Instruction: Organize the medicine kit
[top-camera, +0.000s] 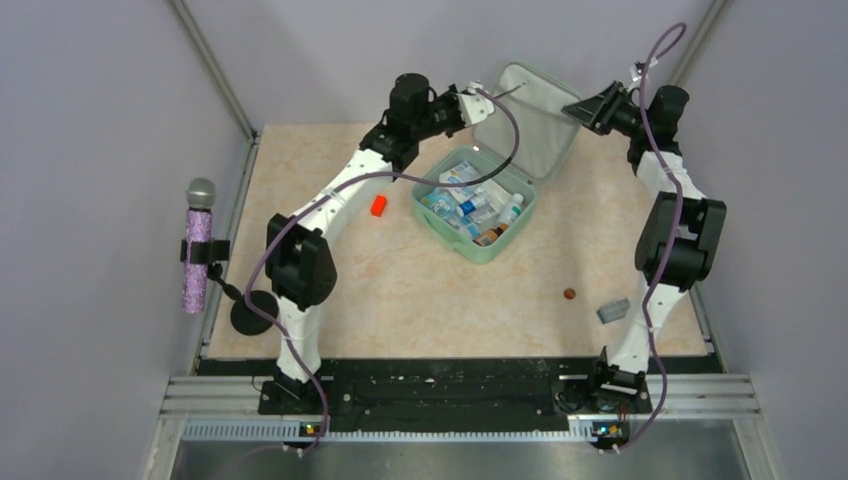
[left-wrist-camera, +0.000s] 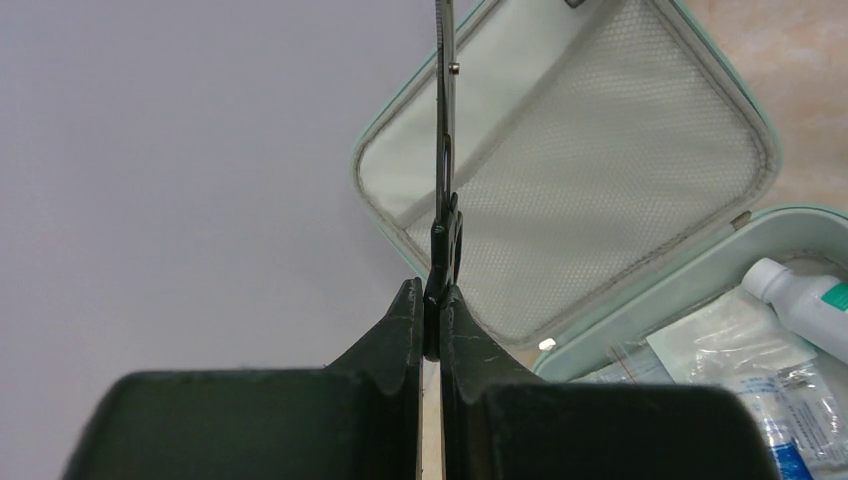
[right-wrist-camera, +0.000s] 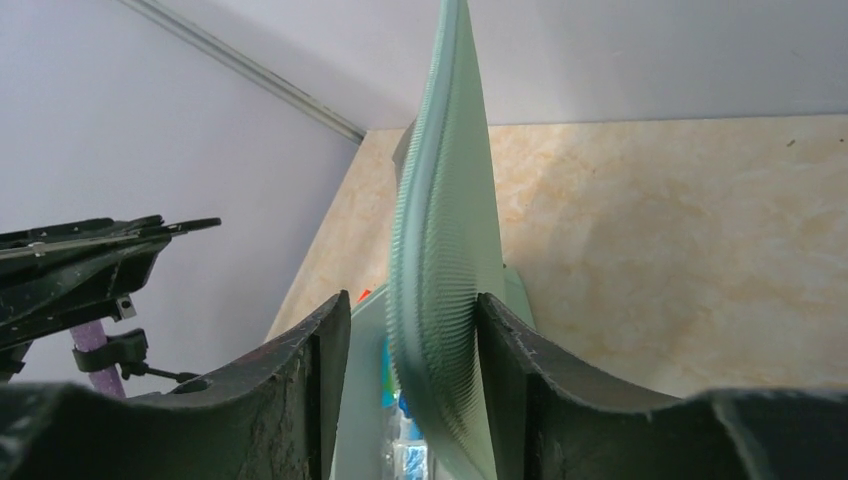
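Note:
The mint green medicine kit (top-camera: 478, 257) lies open at the table's middle back, with bottles and packets inside. Its lid (top-camera: 535, 125) stands raised, mesh pocket facing the left arm (left-wrist-camera: 600, 170). My left gripper (top-camera: 490, 98) hovers above the kit's back edge, shut (left-wrist-camera: 433, 300) on thin black scissors (left-wrist-camera: 445, 150) that point towards the lid. My right gripper (top-camera: 582, 108) is at the lid's right edge. In the right wrist view its jaws (right-wrist-camera: 412, 310) straddle the lid's rim (right-wrist-camera: 440, 230), with the right finger against it and a gap on the left.
A small orange item (top-camera: 378, 205) lies left of the kit. A small brown item (top-camera: 569, 293) and a grey-blue packet (top-camera: 613, 310) lie at the front right. A microphone (top-camera: 197, 245) stands on a stand beyond the table's left edge.

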